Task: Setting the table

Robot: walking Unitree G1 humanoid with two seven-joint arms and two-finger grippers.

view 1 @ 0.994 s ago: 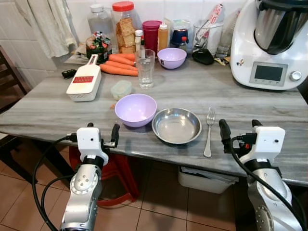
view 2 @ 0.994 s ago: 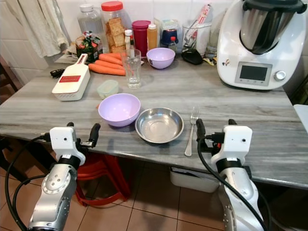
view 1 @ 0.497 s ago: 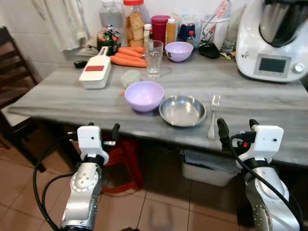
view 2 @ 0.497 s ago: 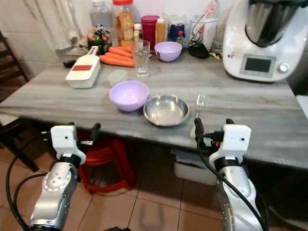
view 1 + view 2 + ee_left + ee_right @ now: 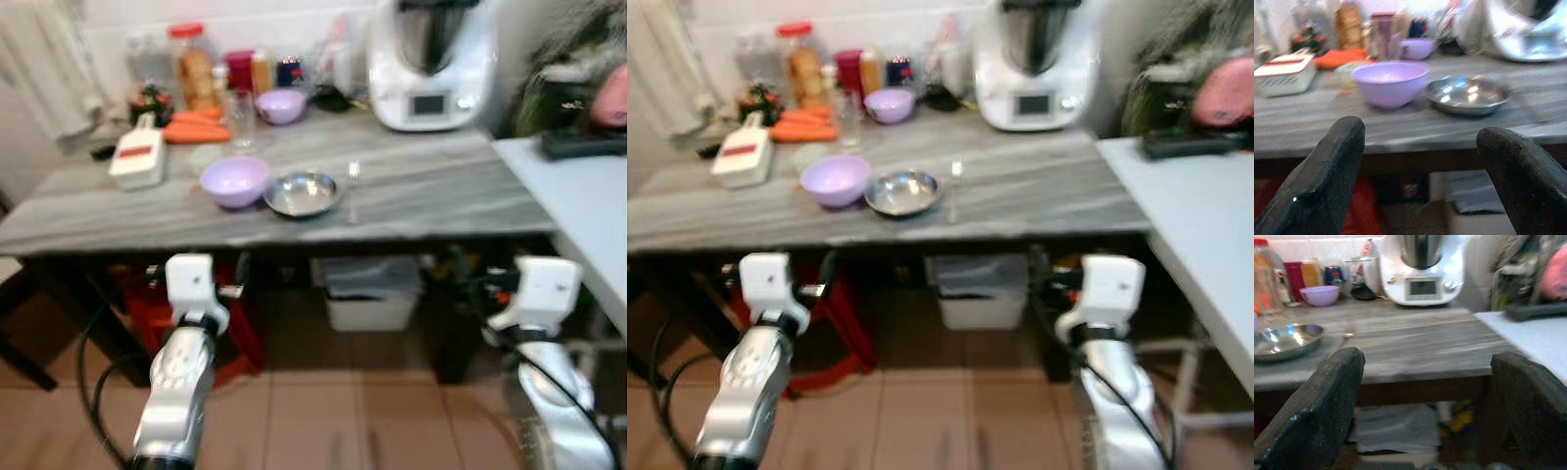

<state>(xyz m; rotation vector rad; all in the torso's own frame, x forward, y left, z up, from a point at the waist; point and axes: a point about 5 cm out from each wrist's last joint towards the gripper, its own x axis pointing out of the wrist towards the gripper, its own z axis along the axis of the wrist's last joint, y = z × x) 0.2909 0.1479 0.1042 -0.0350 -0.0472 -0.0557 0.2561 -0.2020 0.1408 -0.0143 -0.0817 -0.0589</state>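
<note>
- Left eye view: we now stand farther from the grey table (image 5: 431,196) than a second ago, and the whole picture has swung, so our camera moved and not the things. The lilac bowl (image 5: 234,180), steel plate (image 5: 303,193) and fork (image 5: 353,188) lie together at about 12 o'clock, well apart from both arms. We judge the setting is paused while we back off or turn.
- Right eye view: a second pale table (image 5: 1200,220) comes in at 3 o'clock, perhaps our next stop.
- Left wrist view: our left gripper (image 5: 1420,169) has its fingers (image 5: 1327,181) spread wide, holding nothing, touching nothing; bowl and plate sit beyond at 12 o'clock.
- Right wrist view: our right gripper (image 5: 1427,406) is likewise wide apart and empty, with the white kitchen machine (image 5: 1422,269) at 12 o'clock.
</note>
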